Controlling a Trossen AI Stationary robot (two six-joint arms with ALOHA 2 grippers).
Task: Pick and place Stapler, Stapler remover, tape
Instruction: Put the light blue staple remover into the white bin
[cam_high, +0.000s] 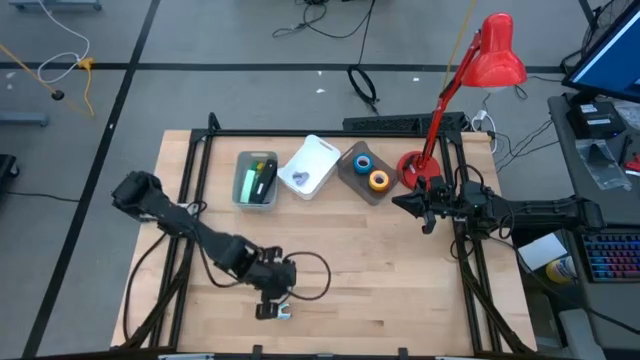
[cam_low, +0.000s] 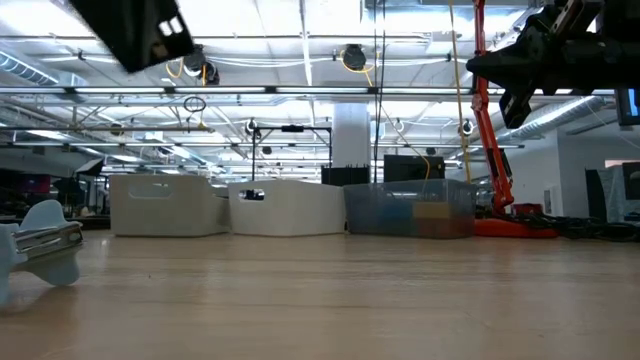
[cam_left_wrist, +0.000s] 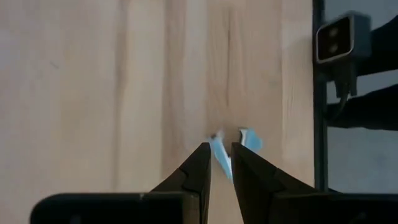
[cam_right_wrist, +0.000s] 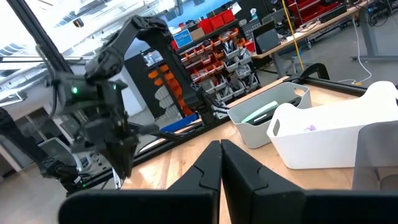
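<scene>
A light-blue stapler remover (cam_high: 280, 313) with metal claws lies on the wooden table near its front edge; it also shows in the low view (cam_low: 40, 250) and the left wrist view (cam_left_wrist: 225, 154). My left gripper (cam_left_wrist: 222, 148) points down above it, its fingers a narrow gap apart and touching nothing. A green stapler (cam_high: 256, 181) lies in a grey bin (cam_high: 240, 190). Blue and orange tape rolls (cam_high: 371, 171) lie in a clear bin (cam_high: 350, 178). My right gripper (cam_high: 425, 212) is shut and empty, raised at the table's right side.
A white bin (cam_high: 322, 152) with a small purple thing stands between the grey and clear bins at the table's far side. A red desk lamp (cam_high: 495, 50) stands at the far right on its base (cam_high: 410, 166). A small camera (cam_left_wrist: 339, 37) sits at the front edge.
</scene>
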